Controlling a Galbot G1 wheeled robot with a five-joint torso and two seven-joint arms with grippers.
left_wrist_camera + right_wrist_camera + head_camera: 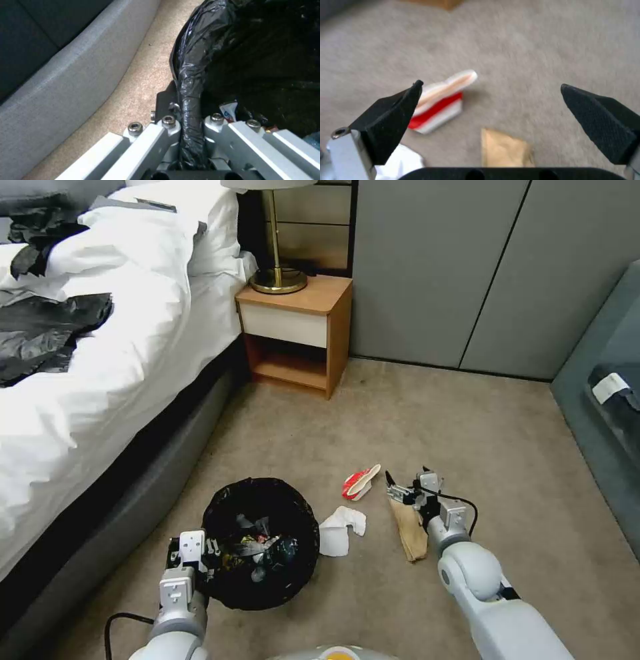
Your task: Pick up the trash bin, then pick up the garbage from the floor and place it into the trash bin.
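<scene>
The trash bin (261,543) is held at its left rim by the left gripper (193,563), between the bed base (100,527) and the loose litter; in the left wrist view the fingers are seen closed tight on the bag-wrapped rim (190,117), and several pieces already lie inside the black liner. Three pieces are left on the carpet (467,447): a white tissue (340,530) just beside the bin, a red-and-white packet (360,483) a little beyond it, and a brown paper bag (410,530) under the right arm. The right gripper (400,488) is poised above the far end of the paper bag, fingers spread wide with nothing between them; in the right wrist view the packet (438,107) lies near one fingertip and the bag's corner (505,148) between the two.

For a clean pick, one piece should be chosen and centred between the fingers before the gripper is lowered. Flat paper is best taken at a raised edge or fold, with the tips pressed lightly into the carpet so the sheet is pinched rather than pushed away. The bin should be kept level and steady meanwhile, its mouth close to the drop path.
</scene>
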